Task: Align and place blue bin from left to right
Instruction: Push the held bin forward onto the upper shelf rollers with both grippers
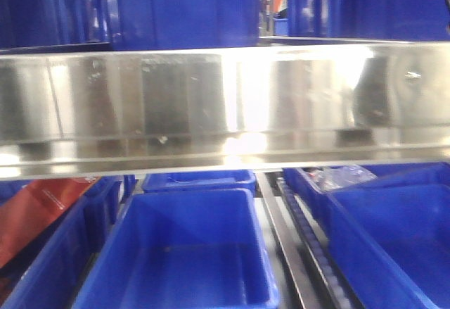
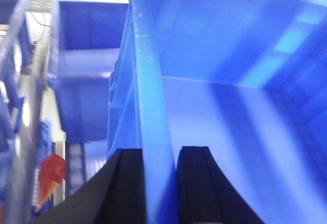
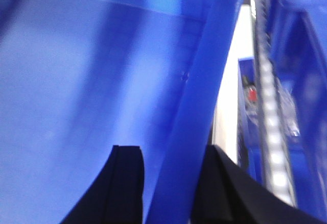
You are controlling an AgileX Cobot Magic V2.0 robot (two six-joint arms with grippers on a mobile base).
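Black fingers (image 2: 196, 183) of your left gripper (image 2: 161, 155) straddle the blue bin (image 2: 150, 81) at its left wall, pressed to both faces. Your right gripper (image 3: 171, 150) clamps the opposite wall likewise. The bin sits between both arms, and its interior shows empty. Judged: rigid, light plastic, with smooth, slippery walls. Hold at the thick rim, both sides level, or it may skew. From the front, a steel shelf beam (image 1: 225, 105) hides your grip.

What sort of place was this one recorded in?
Probably a warehouse or stockroom flow rack: rows of blue plastic bins on two levels, a shiny metal shelf beam across the front, and a roller track between lanes. The left gripper and right gripper clamp the blue bin.
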